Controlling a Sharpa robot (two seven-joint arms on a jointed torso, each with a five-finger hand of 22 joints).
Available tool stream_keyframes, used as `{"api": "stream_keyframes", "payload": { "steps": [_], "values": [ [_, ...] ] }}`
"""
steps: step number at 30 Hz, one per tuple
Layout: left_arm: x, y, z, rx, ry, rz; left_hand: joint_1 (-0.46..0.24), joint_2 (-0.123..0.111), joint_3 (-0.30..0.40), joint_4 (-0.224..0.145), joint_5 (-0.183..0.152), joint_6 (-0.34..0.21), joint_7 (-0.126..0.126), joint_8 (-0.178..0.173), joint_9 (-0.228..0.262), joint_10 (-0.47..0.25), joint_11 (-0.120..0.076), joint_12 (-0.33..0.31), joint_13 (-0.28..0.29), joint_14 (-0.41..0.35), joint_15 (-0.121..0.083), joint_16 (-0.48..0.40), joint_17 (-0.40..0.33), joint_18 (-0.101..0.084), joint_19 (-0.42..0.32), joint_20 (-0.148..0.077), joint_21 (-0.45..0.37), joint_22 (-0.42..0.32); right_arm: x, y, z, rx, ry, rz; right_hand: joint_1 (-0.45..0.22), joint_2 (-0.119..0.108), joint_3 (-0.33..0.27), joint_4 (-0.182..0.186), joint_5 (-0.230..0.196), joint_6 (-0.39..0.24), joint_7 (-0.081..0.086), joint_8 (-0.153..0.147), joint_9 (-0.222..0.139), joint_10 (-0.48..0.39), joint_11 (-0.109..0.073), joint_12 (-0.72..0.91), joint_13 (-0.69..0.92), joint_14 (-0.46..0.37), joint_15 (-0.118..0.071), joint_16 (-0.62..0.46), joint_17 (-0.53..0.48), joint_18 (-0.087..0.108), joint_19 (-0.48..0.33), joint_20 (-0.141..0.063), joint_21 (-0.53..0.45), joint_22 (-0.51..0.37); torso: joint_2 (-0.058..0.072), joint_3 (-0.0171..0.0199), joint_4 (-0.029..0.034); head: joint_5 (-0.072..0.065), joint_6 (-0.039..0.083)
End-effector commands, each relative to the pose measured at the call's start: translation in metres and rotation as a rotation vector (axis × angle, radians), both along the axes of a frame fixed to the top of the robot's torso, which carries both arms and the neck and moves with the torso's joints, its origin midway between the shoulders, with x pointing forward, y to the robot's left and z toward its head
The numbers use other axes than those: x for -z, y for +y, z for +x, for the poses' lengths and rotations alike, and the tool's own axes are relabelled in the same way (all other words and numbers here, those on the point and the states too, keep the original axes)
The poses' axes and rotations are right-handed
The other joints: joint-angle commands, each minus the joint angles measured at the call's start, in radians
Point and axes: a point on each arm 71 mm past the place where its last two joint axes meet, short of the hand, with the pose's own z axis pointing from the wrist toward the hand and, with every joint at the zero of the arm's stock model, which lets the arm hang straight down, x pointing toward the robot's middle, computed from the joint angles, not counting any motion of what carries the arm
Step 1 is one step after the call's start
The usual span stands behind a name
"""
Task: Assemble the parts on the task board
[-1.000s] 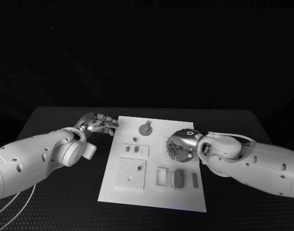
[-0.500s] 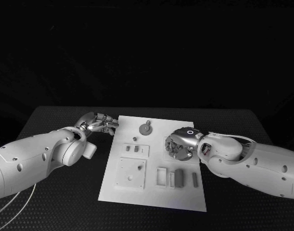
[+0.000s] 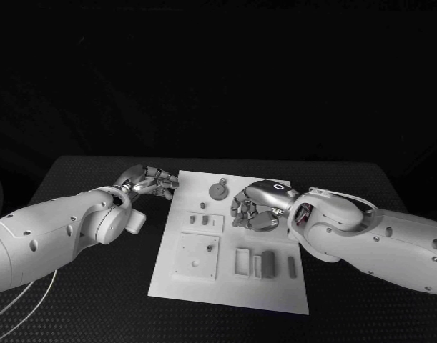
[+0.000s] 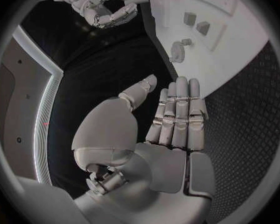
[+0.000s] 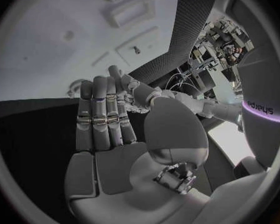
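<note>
The white task board (image 3: 234, 286) lies in the middle of the black table. On it are a round grey part (image 3: 217, 190) near the far edge, small grey parts (image 3: 199, 221) below it, a square plate with a peg (image 3: 196, 259) and dark bars (image 3: 267, 263) toward the near end. My right hand (image 3: 254, 206) hovers over the board's middle, fingers curled and most likely holding something small. My left hand (image 3: 148, 180) sits at the board's far left corner, fingers straight and empty in the left wrist view (image 4: 171, 119).
Black textured table (image 3: 94, 286) surrounds the board on all sides. A white cable (image 3: 12, 314) runs under my left arm at the near left. My right forearm (image 3: 383, 243) covers the table to the right of the board.
My right hand has risen a little toward the far left of the board, and its fingers have closed a little. The left hand has barely moved.
</note>
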Motion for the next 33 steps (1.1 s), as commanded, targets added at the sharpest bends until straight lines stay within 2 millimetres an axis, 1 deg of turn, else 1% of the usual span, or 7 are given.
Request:
{"api": "stream_keyframes", "payload": {
  "steps": [1,6,9,16,20,24,33],
  "values": [
    [-0.002,-0.003,0.000,0.017,-0.005,-0.013,-0.008,0.003,-0.008,0.000,0.001,-0.006,0.000,0.005,-0.001,-0.008,0.002,-0.001,-0.001,0.006,0.002,-0.005,0.001,-0.001,0.007,0.003,-0.004,-0.001,-0.002,0.022,-0.005,-0.070,0.023,0.077,0.005,0.006,0.006,0.001,0.004,0.012,-0.007,0.011,0.035,0.004,0.002,-0.007,0.001,-0.003,-0.004,0.005,0.001,0.021,0.002,0.001,0.005,0.023,0.001,0.0005,0.0003,0.002,-0.002],
    [-0.001,-0.004,0.000,0.016,-0.006,-0.013,-0.008,0.003,-0.008,0.000,0.001,-0.006,0.000,0.005,-0.001,-0.008,0.002,-0.001,-0.001,0.006,0.002,-0.005,0.002,-0.001,0.007,0.003,-0.004,-0.001,0.004,0.056,-0.013,-0.148,0.036,0.095,0.006,0.009,0.007,0.001,0.004,0.010,-0.006,0.009,0.036,0.001,0.004,-0.010,0.001,-0.006,-0.003,0.006,0.001,0.021,0.000,0.002,0.006,0.024,0.000,0.0005,0.0005,0.005,-0.002],
    [-0.001,-0.006,0.000,0.021,-0.005,-0.014,-0.008,0.003,-0.008,0.000,0.001,-0.006,0.000,0.005,-0.002,-0.008,0.002,-0.001,-0.001,0.006,0.002,-0.005,0.002,-0.001,0.007,0.003,-0.004,-0.001,0.013,0.072,-0.021,-0.194,0.035,0.081,0.006,0.010,0.007,0.001,0.004,0.009,-0.006,0.008,0.036,0.000,0.004,-0.012,0.001,-0.008,-0.002,0.007,0.001,0.021,-0.001,0.002,0.007,0.024,-0.001,-0.0010,0.0035,0.007,-0.004],
    [-0.001,-0.008,0.001,0.022,-0.004,-0.014,-0.008,0.003,-0.008,0.000,0.001,-0.006,0.000,0.005,-0.002,-0.008,0.002,-0.001,-0.001,0.006,0.002,-0.006,0.003,-0.001,0.007,0.003,-0.005,-0.001,0.030,0.098,-0.030,-0.255,0.011,0.039,0.007,0.012,0.008,0.000,0.004,0.009,-0.006,0.008,0.037,-0.001,0.005,-0.013,0.002,-0.009,-0.002,0.007,0.001,0.021,-0.002,0.002,0.008,0.024,0.000,-0.0002,0.0008,0.018,-0.004],
    [-0.001,-0.009,0.001,0.026,-0.004,-0.016,-0.008,0.003,-0.008,0.000,0.001,-0.006,0.000,0.005,-0.002,-0.008,0.002,-0.001,-0.001,0.006,0.002,-0.006,0.003,-0.001,0.007,0.003,-0.005,-0.001,0.040,0.102,-0.033,-0.270,0.011,0.004,0.007,0.012,0.008,0.000,0.004,0.009,-0.006,0.008,0.037,-0.001,0.005,-0.013,0.002,-0.009,-0.002,0.008,0.001,0.021,-0.003,0.002,0.009,0.024,0.000,-0.0011,0.0019,0.019,-0.006],
    [-0.001,-0.009,0.001,0.027,-0.003,-0.016,-0.008,0.003,-0.008,0.000,0.001,-0.006,0.000,0.005,-0.002,-0.008,0.002,-0.001,-0.001,0.006,0.002,-0.006,0.003,-0.001,0.007,0.004,-0.005,-0.001,0.045,0.104,-0.034,-0.279,-0.002,-0.020,0.008,0.012,0.008,0.000,0.004,0.009,-0.006,0.008,0.038,-0.001,0.004,-0.013,0.002,-0.009,-0.002,0.008,0.001,0.021,-0.003,0.002,0.010,0.025,0.000,-0.0005,0.0002,0.022,-0.008],
    [-0.001,-0.011,0.000,0.031,-0.003,-0.017,-0.008,0.003,-0.008,0.000,0.001,-0.006,0.000,0.005,-0.002,-0.008,0.002,-0.001,-0.001,0.006,0.002,-0.007,0.004,-0.001,0.007,0.004,-0.006,-0.001,0.056,0.108,-0.035,-0.299,-0.009,-0.056,0.011,0.010,0.007,0.000,0.004,0.010,-0.007,0.008,0.040,0.001,0.004,-0.014,0.003,-0.009,-0.003,0.011,0.001,0.021,-0.003,0.001,0.013,0.025,0.000,0.0000,0.0007,0.019,-0.008]
  ]
}}
